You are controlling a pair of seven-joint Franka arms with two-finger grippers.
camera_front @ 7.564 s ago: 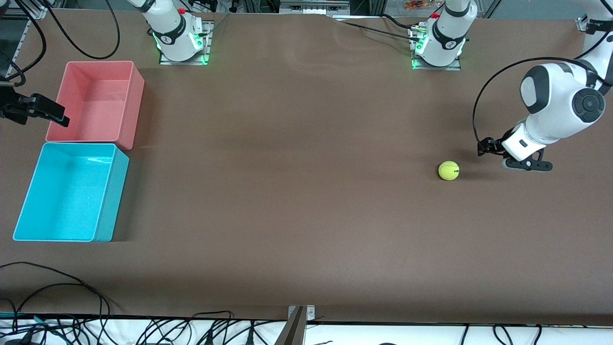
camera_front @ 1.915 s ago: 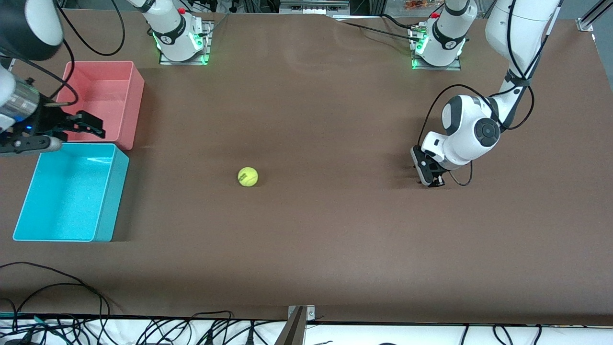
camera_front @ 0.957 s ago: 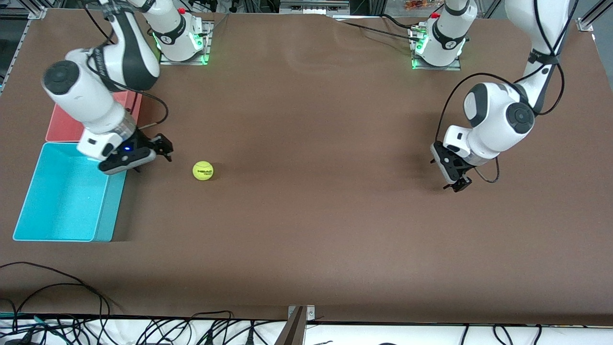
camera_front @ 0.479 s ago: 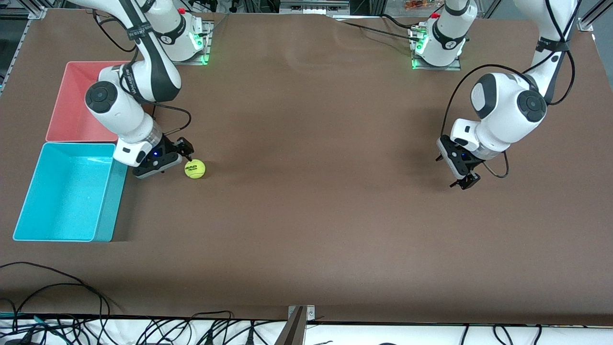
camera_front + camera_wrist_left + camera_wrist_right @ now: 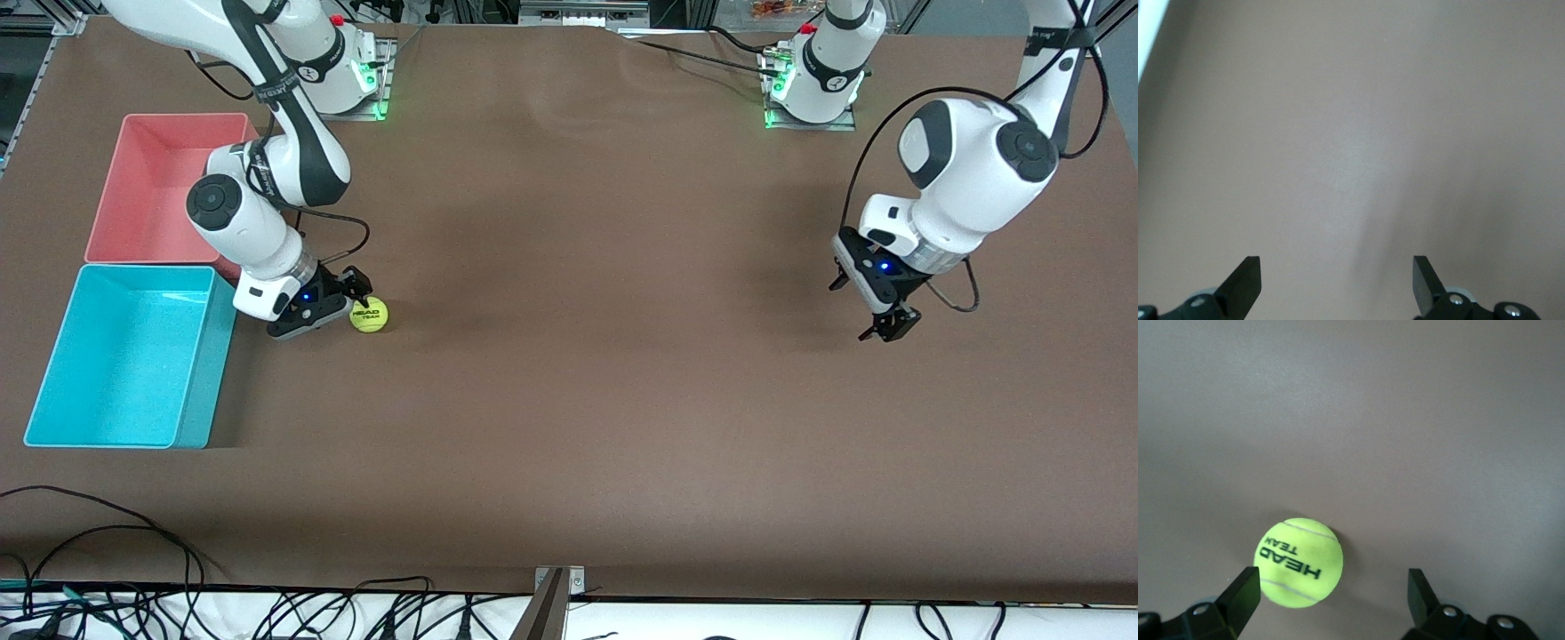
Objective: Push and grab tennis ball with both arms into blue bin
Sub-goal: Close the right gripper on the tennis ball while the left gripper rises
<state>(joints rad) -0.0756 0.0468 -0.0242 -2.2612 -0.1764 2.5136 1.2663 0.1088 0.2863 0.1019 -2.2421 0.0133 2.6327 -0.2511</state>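
**Ball beside right gripper, near blue bin**

Tennis ball (image 5: 368,315) lay on the table (image 5: 578,400), just beside the blue bin (image 5: 53,373), at the right gripper (image 5: 347,298), fingers apart. Left gripper (image 5: 880,311) hung spread, well apart.

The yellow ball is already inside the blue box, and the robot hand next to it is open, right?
Not quite. The ball is on the table beside the blue box, not inside it, as the front view shows. The right gripper next to it is indeed open.
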